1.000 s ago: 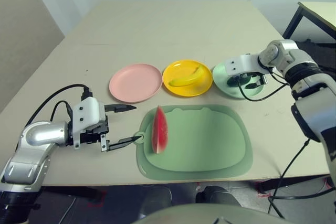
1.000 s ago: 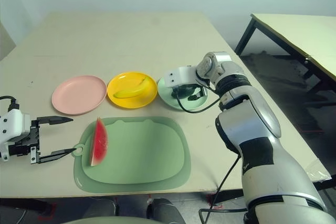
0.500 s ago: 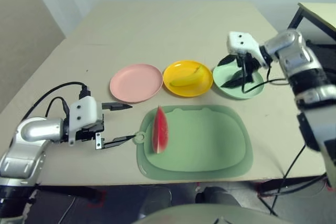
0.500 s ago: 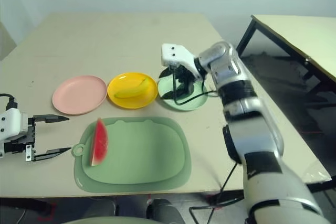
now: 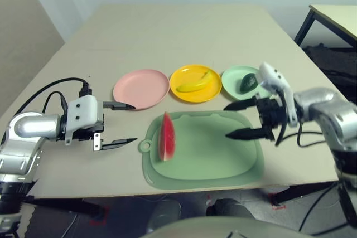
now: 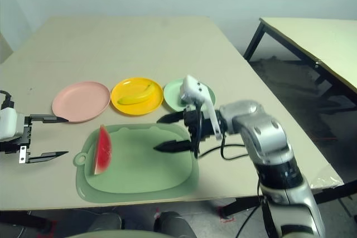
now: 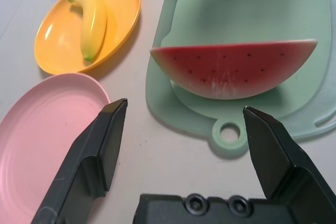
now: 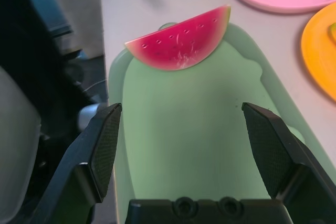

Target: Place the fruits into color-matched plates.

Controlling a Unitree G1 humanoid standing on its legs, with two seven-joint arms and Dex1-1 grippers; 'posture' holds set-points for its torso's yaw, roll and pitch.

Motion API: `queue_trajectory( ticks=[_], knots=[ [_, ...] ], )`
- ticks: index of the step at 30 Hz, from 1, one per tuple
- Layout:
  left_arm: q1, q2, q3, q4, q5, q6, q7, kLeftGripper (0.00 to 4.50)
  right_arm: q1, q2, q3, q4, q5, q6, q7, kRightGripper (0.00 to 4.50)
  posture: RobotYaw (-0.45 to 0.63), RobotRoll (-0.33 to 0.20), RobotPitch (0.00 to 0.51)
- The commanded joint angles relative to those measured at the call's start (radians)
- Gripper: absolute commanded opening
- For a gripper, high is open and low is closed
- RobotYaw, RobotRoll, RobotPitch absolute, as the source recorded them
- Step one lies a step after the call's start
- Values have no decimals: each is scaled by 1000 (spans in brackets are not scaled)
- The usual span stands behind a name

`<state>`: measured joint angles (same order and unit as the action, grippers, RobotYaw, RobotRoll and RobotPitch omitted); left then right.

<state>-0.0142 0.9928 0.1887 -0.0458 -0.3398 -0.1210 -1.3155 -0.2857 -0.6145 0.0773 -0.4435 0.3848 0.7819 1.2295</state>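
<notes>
Left eye view: the watermelon wedge point(image 5: 167, 137) stands on edge at the left end of the pale green cutting mat point(image 5: 206, 154), untouched. On the far side of the mat lie three plates in a row: the pink plate point(image 5: 140, 88) bare, the yellow plate point(image 5: 195, 83) holding the banana point(image 5: 193, 82), the mint green plate point(image 5: 234, 77) holding the avocado point(image 5: 248, 83). The right gripper point(image 5: 238, 120) reaches in level over the mat's right part, jaws spread wide and empty, pointing left toward the wedge. The left gripper point(image 5: 124, 122) hovers over the beige table point(image 5: 167, 32) left of the mat's handle, jaws likewise wide apart and empty. A second table point(image 6: 312, 32) stands off to the right.
</notes>
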Motion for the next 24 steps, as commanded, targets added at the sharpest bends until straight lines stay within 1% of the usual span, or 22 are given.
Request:
queue_trajectory(
  ticks=[1, 4, 6, 9, 12, 15, 19, 22, 24],
  knots=[
    [-5, 4, -14, -13, 6, 5, 1, 4500, 88, 31, 4, 11, -57, -220, -84, 4463, 104, 0, 0],
    [-17, 17, -28, -5, 33, -18, -7, 4500, 173, 77, -1, 74, -105, -425, -150, 4463, 104, 0, 0],
    [-38, 32, -45, 14, 64, -54, -21, 4500, 216, 103, -13, 113, -112, -518, -185, 4463, 111, 0, 0],
    [-123, 58, -103, 69, 126, -141, -63, 4500, 271, 119, -31, 207, -125, -658, -211, 4463, 110, 0, 0],
    [-239, 56, -175, 112, 154, -202, -115, 4500, 294, 105, -27, 296, -142, -778, -196, 4463, 106, 0, 0],
    [-376, 42, -260, 153, 174, -255, -196, 4500, 310, 91, -22, 357, -136, -849, -173, 4463, 94, 0, 0],
    [-526, 16, -360, 212, 183, -316, -284, 4500, 323, 73, -9, 398, -120, -907, -136, 4463, 80, 0, 0],
    [-625, 14, -470, 242, 168, -367, -299, 4500, 349, 50, -3, 372, -76, -902, -82, 4463, 67, 0, 0],
    [-671, 17, -532, 259, 155, -395, -299, 4500, 363, 33, 5, 354, -59, -904, -50, 4463, 60, 0, 0]
  ],
)
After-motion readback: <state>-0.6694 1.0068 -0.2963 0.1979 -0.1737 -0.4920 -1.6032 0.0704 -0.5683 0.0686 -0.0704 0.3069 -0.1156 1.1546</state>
